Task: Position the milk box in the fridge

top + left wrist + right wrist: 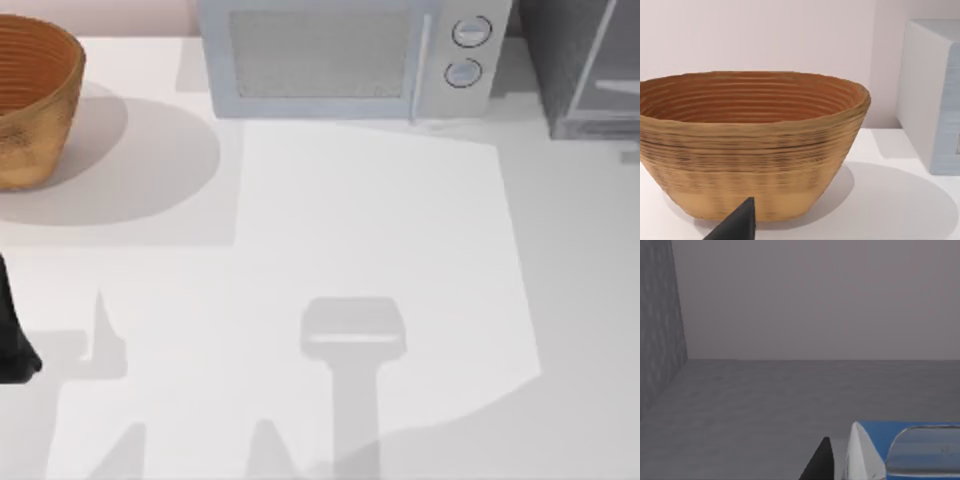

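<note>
At the table's (400, 250) far right corner stands the boxy dark grey fridge (585, 60), beside the mesh-windowed microwave (350, 55) and a ribbed woven basket (30, 100). Inside grey walls, the blue-topped milk box (900, 450) sits beside the right gripper's fingertip (821, 462); I cannot tell its grip. The left arm (12, 330) rests at the table's left edge.

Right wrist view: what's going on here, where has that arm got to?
The right pincer is inside a dark grey compartment, apparently the fridge at the table's far right. The milk box is close beside it, near the compartment floor. Whether the box is gripped or already let go, I cannot tell. The left pincer is parked by the basket at the table's left edge.
</note>
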Action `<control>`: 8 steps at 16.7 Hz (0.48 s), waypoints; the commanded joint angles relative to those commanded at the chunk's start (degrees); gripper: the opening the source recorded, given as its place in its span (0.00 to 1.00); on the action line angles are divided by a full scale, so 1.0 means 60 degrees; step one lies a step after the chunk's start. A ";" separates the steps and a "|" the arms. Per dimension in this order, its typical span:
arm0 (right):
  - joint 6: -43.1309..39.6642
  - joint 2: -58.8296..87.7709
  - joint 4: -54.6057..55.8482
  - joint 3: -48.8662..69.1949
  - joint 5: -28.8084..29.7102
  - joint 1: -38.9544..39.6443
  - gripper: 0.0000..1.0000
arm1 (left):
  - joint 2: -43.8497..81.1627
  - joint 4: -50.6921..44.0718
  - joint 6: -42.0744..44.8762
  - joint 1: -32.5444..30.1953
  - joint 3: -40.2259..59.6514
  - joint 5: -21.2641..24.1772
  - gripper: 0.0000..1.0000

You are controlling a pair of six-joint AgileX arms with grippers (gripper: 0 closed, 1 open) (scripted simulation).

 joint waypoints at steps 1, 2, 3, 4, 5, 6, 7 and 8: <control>0.0000 0.0000 0.0000 0.0000 0.0000 0.0000 0.00 | 0.0000 0.0000 0.0000 0.0000 0.0000 0.0000 1.00; 0.0012 -0.0010 -0.0024 -0.0047 -0.0001 0.0047 0.00 | 0.0000 0.0000 0.0000 0.0000 0.0000 0.0000 1.00; 0.0013 0.0011 -0.0048 -0.0024 0.0004 0.0048 0.00 | 0.0000 0.0000 0.0000 0.0000 0.0000 0.0000 1.00; 0.0017 0.0110 -0.0161 0.0095 0.0030 0.0052 0.00 | 0.0000 0.0000 0.0000 0.0000 0.0000 0.0000 1.00; 0.0020 0.0268 -0.0332 0.0312 0.0071 0.0061 0.00 | 0.0000 0.0000 0.0000 0.0000 0.0000 0.0000 1.00; 0.0020 0.0461 -0.0538 0.0625 0.0117 0.0079 0.00 | 0.0000 0.0000 0.0000 0.0000 0.0000 0.0000 1.00; 0.0015 0.0669 -0.0769 0.1030 0.0159 0.0108 0.00 | 0.0000 0.0000 0.0000 0.0000 0.0000 0.0000 1.00; 0.0006 0.0881 -0.1018 0.1506 0.0192 0.0149 0.00 | 0.0000 0.0000 0.0000 0.0000 0.0000 0.0000 1.00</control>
